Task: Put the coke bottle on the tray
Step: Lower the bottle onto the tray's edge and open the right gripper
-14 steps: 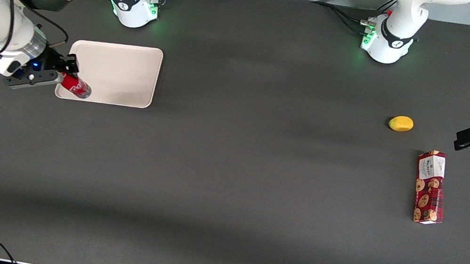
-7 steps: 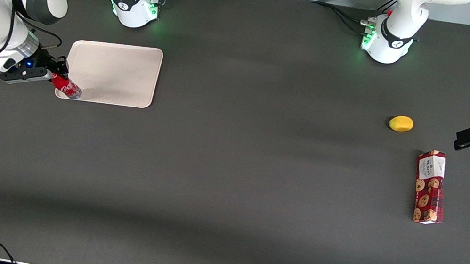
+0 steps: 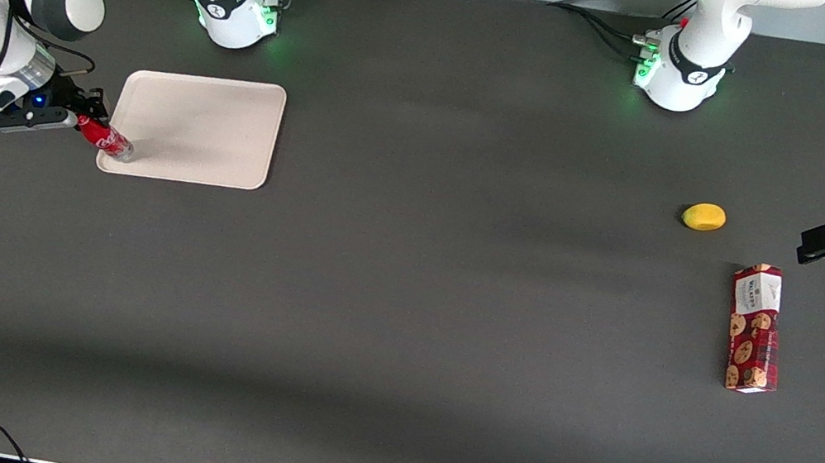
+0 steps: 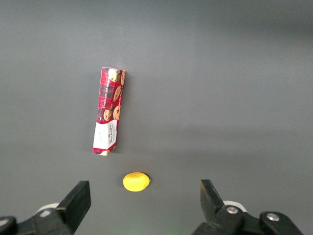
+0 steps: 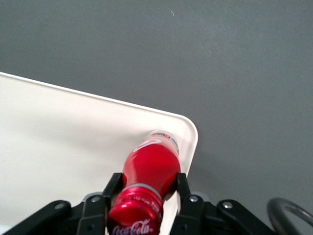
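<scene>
The tray (image 3: 212,127) is occupied only at one corner, by the coke bottle (image 3: 111,142) clamped in the end effector (image 3: 81,121). The cookie box (image 3: 755,328) and lemon (image 3: 704,217) lie toward the parked arm's end of the table (image 3: 391,362).

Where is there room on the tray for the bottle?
Most of the tray is bare. Only its corner nearest the end effector is crowded, where the held coke bottle sits. The lemon and cookie box lie toward the parked arm's end.
</scene>
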Action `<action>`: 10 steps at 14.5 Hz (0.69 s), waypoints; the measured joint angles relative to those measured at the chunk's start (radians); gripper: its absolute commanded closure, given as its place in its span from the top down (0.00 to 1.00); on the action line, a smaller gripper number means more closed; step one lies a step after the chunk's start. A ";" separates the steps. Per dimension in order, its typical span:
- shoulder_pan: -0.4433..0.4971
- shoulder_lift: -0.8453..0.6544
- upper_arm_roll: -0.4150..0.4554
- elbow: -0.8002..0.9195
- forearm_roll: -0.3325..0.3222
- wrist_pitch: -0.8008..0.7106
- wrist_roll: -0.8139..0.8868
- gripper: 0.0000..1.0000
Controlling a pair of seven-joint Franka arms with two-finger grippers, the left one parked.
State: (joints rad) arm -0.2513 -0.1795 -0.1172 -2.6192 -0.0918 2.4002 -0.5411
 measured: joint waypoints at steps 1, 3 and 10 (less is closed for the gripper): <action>-0.010 0.000 0.000 -0.004 0.000 0.002 -0.003 0.00; -0.023 0.001 0.001 -0.012 0.000 0.010 -0.006 0.00; -0.027 0.022 0.002 -0.008 0.000 0.016 -0.006 1.00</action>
State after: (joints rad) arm -0.2783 -0.1570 -0.1150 -2.6268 -0.0922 2.4167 -0.5469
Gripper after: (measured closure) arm 0.401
